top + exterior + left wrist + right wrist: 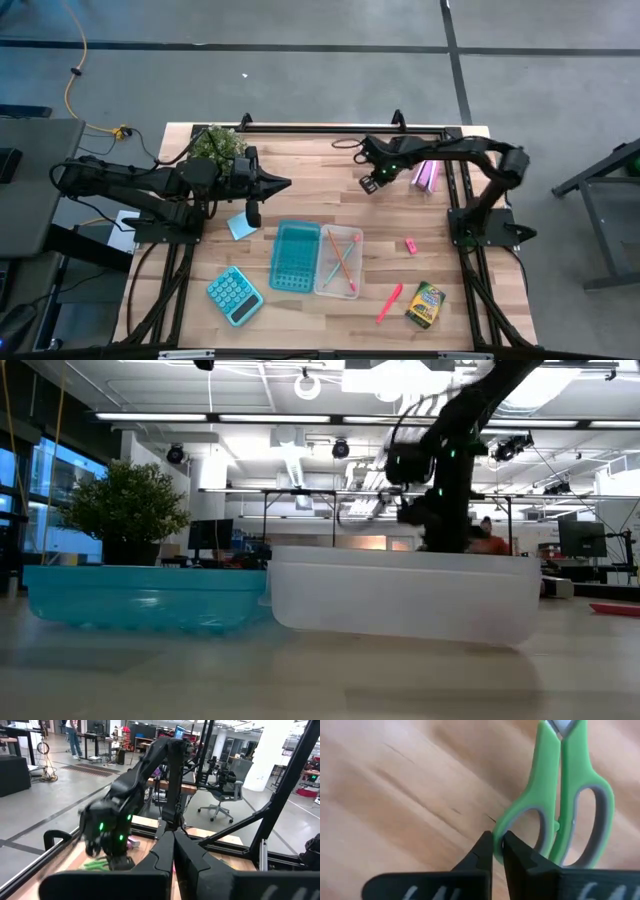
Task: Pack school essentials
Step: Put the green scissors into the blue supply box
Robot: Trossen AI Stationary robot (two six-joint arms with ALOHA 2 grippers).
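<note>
A: Biggest first: pale wooden table (300, 320), planked and matte. Then the two open bins?

B: Side by side, touching along their long edges: a teal ribbed one (295, 255) and a clear plastic bin (338, 285) with thin pencils (345, 258) already inside. Both well apart from the right end effector (372, 183), toward the table's near edge and a little toward the left arm's side.

A: And the grip?

B: Clenched on the green-handled scissors (545, 785), pinching the outer rim of one finger loop. Smooth green plastic with grey lining inside the loops. Long axis straight ahead of the fingertips, blades pointing away and mostly out of sight. Lifted or resting on the wood, hard to tell.

A: Other arm?

B: Left end effector (285, 183) closed on nothing, fingers together, hovering well to the side and pointing toward the right one. About as close to the bins, but empty-handed, so probably the right arm's carry.

A: Smaller bits?

B: Toward the near edge from the right end effector: the boxy yellow-green crayon box (426, 304), the slim pink marker (389, 303), the tiny pink eraser (410, 244). Just below the left end effector, the flat light-blue note pad (241, 225).
</note>
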